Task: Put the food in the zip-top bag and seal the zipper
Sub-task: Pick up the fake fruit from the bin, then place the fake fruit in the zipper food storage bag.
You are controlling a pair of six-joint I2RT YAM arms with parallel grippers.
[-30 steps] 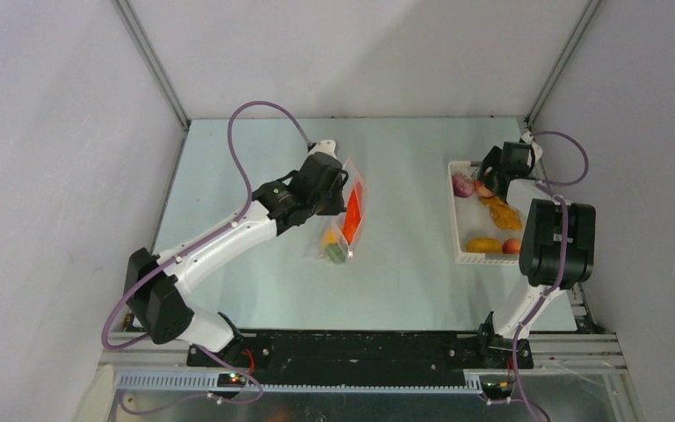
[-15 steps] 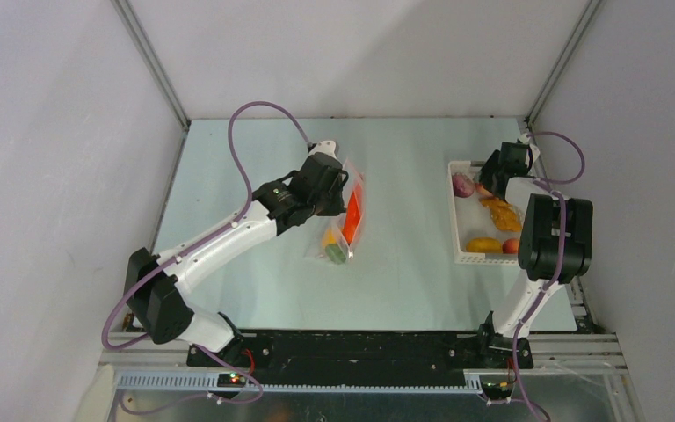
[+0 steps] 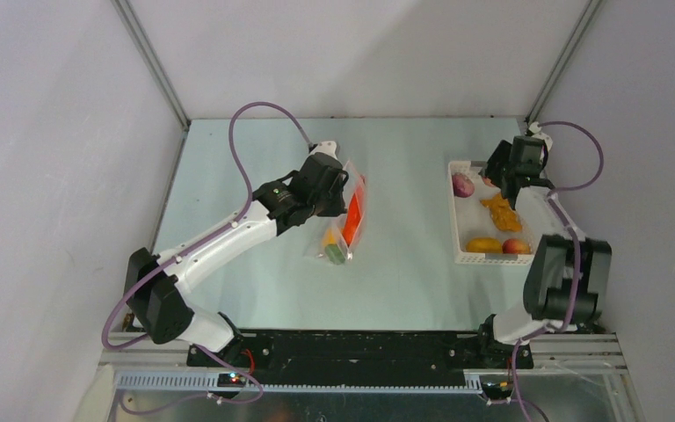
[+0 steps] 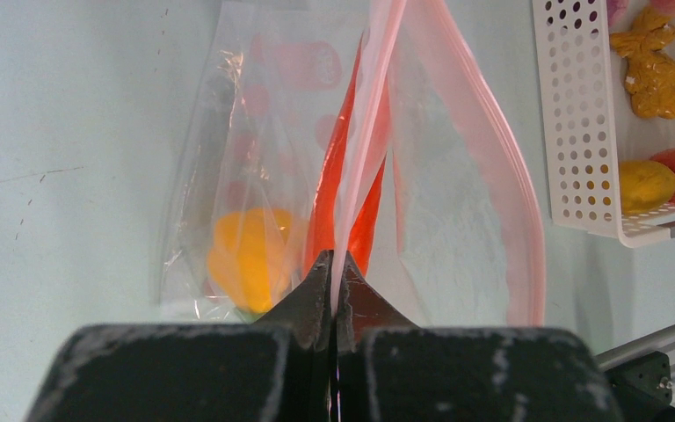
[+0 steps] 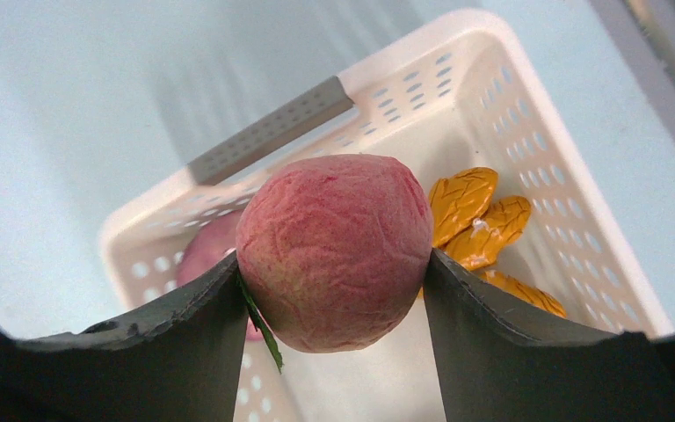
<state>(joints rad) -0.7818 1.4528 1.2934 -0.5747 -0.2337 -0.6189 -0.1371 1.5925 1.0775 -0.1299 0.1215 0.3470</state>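
basket (image 3: pixel 453 220): white, slotted, right side | table (image 3: pixel 404 272): pale green

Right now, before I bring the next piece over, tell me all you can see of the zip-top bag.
The zip-top bag is clear, crinkled plastic printed with pink dots. The left gripper is shut on one pink zipper lip; the other lip bows away, so the mouth gapes unsealed. It rests on the table. Inside lie a yellow-orange toy, a long red piece and something green.

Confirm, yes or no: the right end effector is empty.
No, the right end effector clamps a round pinkish-red toy fruit above the white slotted plastic basket.
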